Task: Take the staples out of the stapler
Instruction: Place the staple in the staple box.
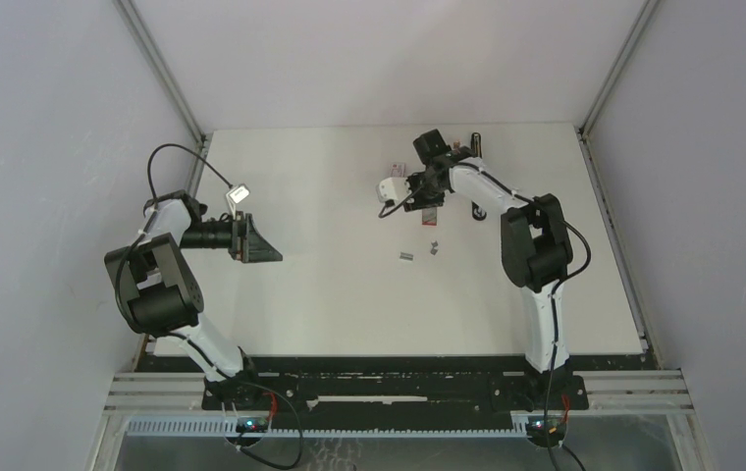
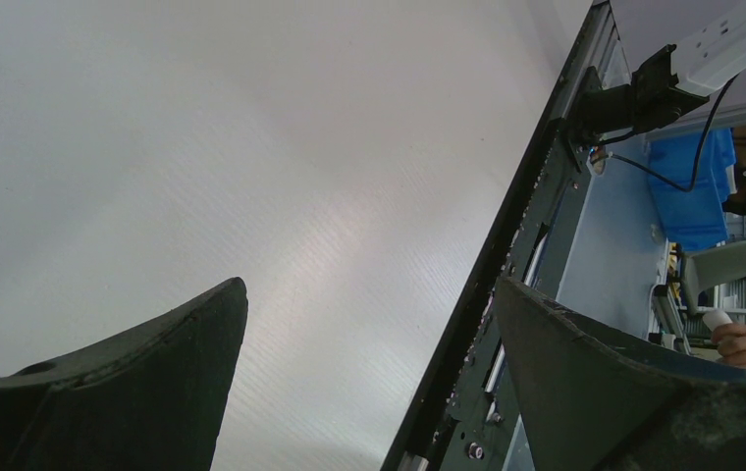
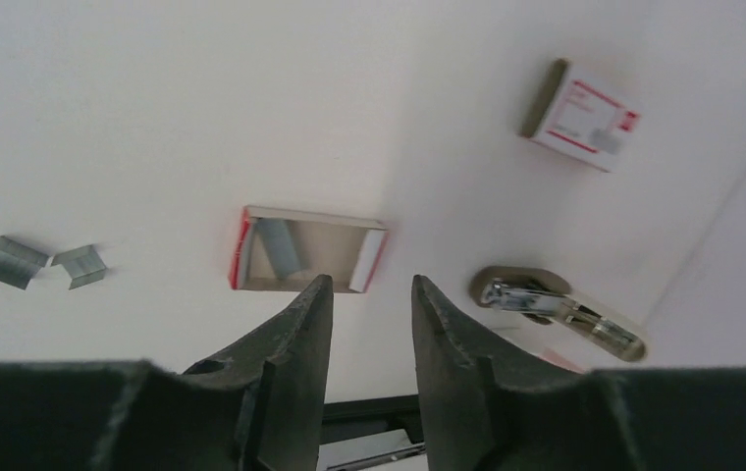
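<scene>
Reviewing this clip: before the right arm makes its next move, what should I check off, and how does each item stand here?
1. Right gripper empty: ok, jaws parted, nothing between them.
2. Left gripper out of the way: ok, open, empty, held off to the left.
3. Loose staples out on the table: ok, three strips lie apart from the open tray.
4. Tray contents: ok, one strip lies inside.
5. Stapler emptied: cannot tell, the right arm hides most of it in the top view.
</scene>
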